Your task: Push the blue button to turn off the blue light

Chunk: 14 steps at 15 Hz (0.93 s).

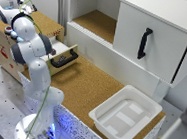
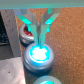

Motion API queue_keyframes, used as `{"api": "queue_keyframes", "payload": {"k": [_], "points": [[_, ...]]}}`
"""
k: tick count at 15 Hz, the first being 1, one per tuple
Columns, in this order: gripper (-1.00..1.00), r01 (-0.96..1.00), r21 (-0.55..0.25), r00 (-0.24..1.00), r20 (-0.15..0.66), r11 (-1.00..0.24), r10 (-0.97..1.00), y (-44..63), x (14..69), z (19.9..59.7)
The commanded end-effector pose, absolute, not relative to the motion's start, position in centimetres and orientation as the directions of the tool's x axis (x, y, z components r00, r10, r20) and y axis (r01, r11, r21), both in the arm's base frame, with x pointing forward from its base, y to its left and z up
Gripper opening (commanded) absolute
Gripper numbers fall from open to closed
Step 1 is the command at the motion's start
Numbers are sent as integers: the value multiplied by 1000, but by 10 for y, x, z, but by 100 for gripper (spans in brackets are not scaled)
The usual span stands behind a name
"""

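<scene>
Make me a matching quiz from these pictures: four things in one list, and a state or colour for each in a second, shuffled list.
Things:
1. blue button
2. tub
3. drawer
4. door handle

States:
A. pulled open
B. lit up
C. white and empty
D. black, upright

Pairs: 1-B, 2-C, 3-A, 4-D

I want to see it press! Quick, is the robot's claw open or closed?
Gripper: fingers close together, looks closed, holding nothing, tips just above the small round glowing light-blue button.
</scene>
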<state>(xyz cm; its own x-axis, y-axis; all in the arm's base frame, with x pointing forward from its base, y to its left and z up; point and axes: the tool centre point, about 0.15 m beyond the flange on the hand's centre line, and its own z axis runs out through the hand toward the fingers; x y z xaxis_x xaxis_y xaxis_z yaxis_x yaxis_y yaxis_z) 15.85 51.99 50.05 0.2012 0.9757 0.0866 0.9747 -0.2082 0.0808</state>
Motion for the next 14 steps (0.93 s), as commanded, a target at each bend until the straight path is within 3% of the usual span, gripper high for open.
{"api": "queue_keyframes", "payload": {"k": [1,11,14], "points": [[-100,967,70,243,58,-247,968,531,168,473],[-100,958,34,287,-31,-286,957,523,165,433],[-100,925,52,374,62,-377,926,516,173,488]]}}
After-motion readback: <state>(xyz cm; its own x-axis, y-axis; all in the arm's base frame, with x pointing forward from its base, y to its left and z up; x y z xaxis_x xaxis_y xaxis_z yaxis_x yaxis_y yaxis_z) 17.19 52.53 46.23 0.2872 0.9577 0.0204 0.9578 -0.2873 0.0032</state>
